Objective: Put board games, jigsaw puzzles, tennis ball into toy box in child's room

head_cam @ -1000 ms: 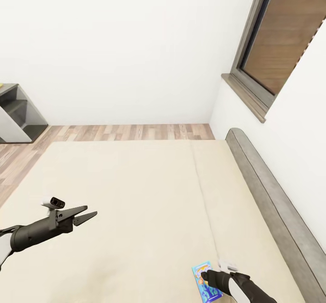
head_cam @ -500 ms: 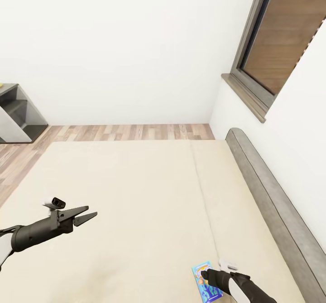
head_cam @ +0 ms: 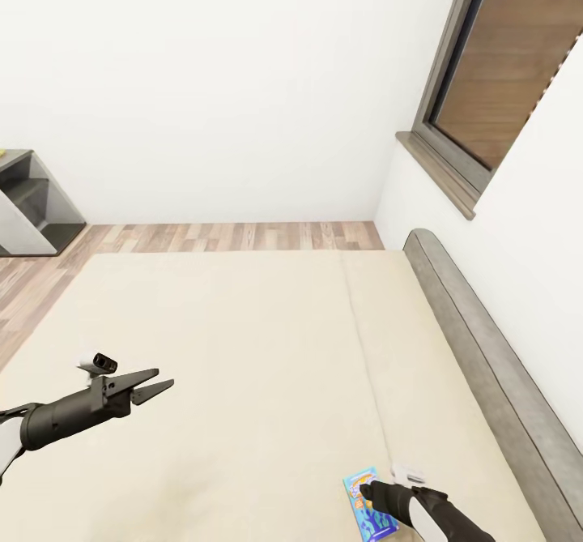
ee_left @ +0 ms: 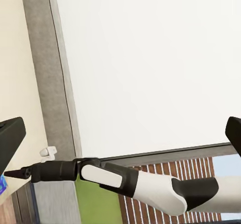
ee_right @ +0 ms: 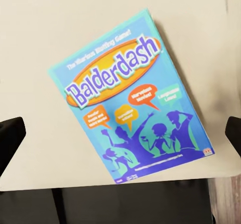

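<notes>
Nothing has visibly moved since the earlier head frames; both arms hold the same pose. Nearest, at the lower edge of the head view, the right gripper (head_cam: 366,491) hovers over a small blue flat board game box (head_cam: 369,505) printed "Balderdash" (ee_right: 133,101), which lies flat on the plain beige two-section mattress of the bed (head_cam: 243,347), near the mattress edge. Its black jaws stand wide apart at either side of the right wrist view, touching nothing. To the left, the left gripper (head_cam: 158,382) hangs above bare mattress, jaws parted and empty. Beyond runs the grey headboard (head_cam: 486,339), then wood-plank floor (head_cam: 235,236), a grey cabinet (head_cam: 24,202), white walls and a dark-framed window (head_cam: 494,64).
</notes>
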`<state>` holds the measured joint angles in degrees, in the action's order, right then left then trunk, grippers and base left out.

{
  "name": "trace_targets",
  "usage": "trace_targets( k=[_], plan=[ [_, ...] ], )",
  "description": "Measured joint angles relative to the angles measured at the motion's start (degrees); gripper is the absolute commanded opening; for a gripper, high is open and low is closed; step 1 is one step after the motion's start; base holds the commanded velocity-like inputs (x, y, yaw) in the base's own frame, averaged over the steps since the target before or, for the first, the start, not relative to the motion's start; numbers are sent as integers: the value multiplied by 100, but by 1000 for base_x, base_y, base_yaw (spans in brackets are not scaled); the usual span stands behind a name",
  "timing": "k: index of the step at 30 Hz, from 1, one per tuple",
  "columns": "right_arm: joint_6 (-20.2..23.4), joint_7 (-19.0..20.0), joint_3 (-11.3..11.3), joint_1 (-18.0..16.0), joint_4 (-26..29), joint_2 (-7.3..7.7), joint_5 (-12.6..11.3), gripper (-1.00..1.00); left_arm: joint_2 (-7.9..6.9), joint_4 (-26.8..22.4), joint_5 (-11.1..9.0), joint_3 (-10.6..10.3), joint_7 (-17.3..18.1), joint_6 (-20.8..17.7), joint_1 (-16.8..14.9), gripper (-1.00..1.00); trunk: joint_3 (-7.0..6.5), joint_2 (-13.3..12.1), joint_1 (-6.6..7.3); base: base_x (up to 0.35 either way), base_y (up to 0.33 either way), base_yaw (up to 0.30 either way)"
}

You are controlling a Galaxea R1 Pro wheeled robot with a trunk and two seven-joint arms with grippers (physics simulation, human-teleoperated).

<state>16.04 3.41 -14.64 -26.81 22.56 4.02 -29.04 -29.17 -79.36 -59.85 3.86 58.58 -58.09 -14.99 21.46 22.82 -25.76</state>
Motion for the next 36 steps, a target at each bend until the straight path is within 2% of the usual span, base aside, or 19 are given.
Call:
trace_targets(
  k=[13, 22, 36],
  plan=[
    [196, 12, 35, 2, 13, 71, 3, 100, 0, 0, -7, -6, 0, 5, 0, 100, 24, 0, 0, 0, 0, 0],
    [458, 8, 21, -90, 72, 76, 24, 100, 0, 0, -8, -9, 0, 5, 0, 100, 99, 0, 0, 0, 0, 9],
    [449, -1, -7, -344, 84, 70, 93, 100, 0, 0, -4, -8, -1, 5, 0, 100, 228, 0, 0, 0, 0, 62]
  ],
)
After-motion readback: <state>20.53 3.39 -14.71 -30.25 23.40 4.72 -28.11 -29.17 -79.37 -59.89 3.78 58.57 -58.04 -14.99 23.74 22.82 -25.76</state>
